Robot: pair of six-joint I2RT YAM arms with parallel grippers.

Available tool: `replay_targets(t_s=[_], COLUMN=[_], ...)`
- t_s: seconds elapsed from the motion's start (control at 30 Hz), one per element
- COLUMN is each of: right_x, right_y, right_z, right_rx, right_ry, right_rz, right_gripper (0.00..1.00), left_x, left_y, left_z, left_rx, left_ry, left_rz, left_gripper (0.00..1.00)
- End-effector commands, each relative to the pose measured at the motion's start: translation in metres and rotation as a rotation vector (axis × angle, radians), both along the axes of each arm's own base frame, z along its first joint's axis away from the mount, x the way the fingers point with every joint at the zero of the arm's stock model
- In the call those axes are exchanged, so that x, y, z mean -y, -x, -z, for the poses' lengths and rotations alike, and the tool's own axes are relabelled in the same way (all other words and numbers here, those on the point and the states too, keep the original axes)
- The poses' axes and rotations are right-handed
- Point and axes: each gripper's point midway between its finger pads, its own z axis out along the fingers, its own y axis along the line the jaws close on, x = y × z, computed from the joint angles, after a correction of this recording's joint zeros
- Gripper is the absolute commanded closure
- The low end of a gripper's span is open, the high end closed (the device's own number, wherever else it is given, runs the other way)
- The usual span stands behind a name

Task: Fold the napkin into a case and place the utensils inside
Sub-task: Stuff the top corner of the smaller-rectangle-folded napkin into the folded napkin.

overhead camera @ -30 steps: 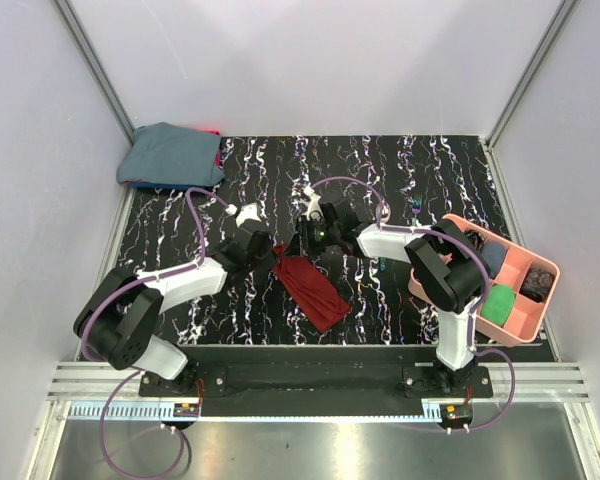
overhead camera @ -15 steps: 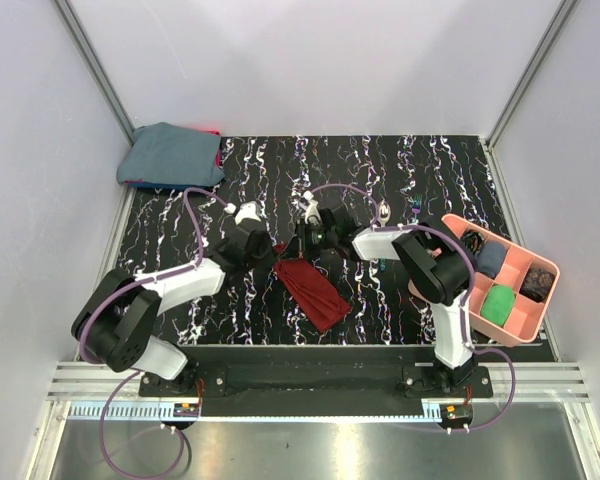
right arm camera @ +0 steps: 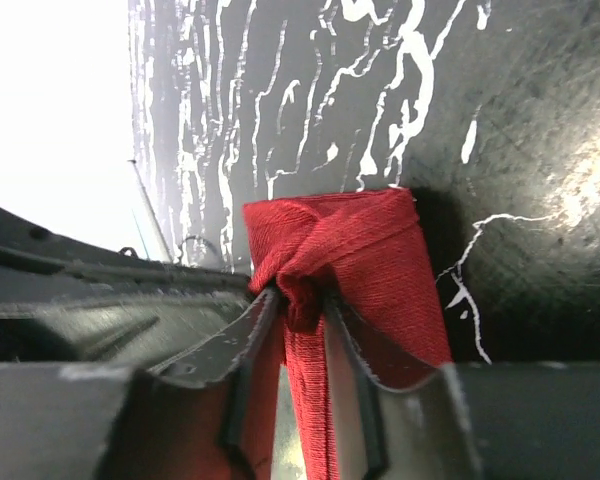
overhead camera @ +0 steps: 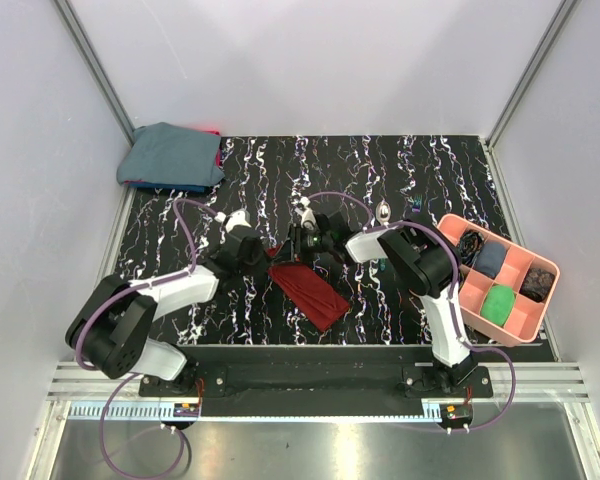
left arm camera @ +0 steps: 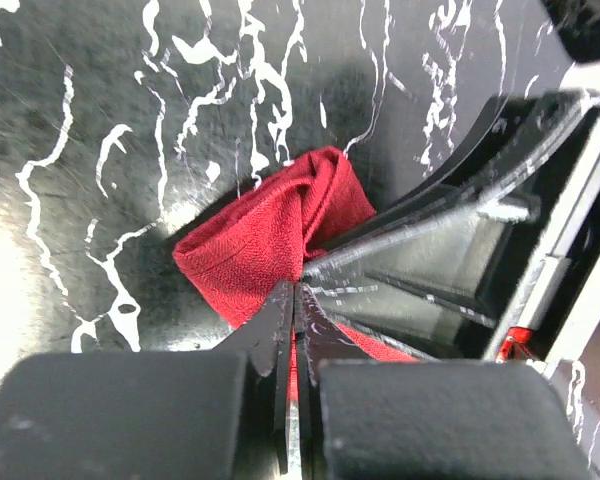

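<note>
Both arms have swung a touch leftward, and the napkin has gone with them! It lies folded mid-table. The left gripper is clamped tight on its far end, and the right gripper pinches a bunched fold just beside it.

Dark red napkin, plain weave; black table streaked with white marbling, blue-grey cloth bundle with a red edge; pink tray, green piece inside, purple cables on black-and-white arms
</note>
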Motion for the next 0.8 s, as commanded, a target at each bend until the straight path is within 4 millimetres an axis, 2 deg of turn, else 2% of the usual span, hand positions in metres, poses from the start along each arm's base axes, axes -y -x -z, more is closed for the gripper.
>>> replay_targets(t_s=[0.0,0.1,0.33,0.53,0.6,0.63,0.77], right_x=[0.005,0.013,0.026,0.037,0.04,0.038,0.031], right_y=[0.009,0.011,0.012,0.005,-0.001,-0.004,-0.013], right_z=[-0.026,-0.035,-0.042,-0.045,-0.043,-0.046,-0.044], right_rx=[0.008,0.018,0.028,0.033,0.032,0.043,0.044], right_ry=[-0.043,-0.04,-0.032,-0.031,-0.03,-0.035,-0.042], right_rz=[-0.035,-0.031,-0.026,0.003,0.012,0.011,-0.002], right_gripper=[0.64,0.61,0.53,0.52,0.55,0.63,0.84], left_x=[0.0,-0.001,-0.001,-0.002,-0.001,-0.001,-0.001], left_y=[-0.009,-0.009,-0.008,-0.008,-0.008,-0.009,-0.008], left_z=[-0.021,-0.022,-0.022,-0.022,-0.025,-0.026,-0.027], left_rx=[0.071,0.074,0.073,0.075,0.082,0.085,0.086], left_ry=[0.039,0.039,0.036,0.035,0.041,0.042,0.043], left_rz=[-0.019,-0.019,-0.011,-0.011,-0.01,-0.01,-0.008], left_gripper=[1.0,1.0,1.0,1.0,1.0,1.0,1.0])
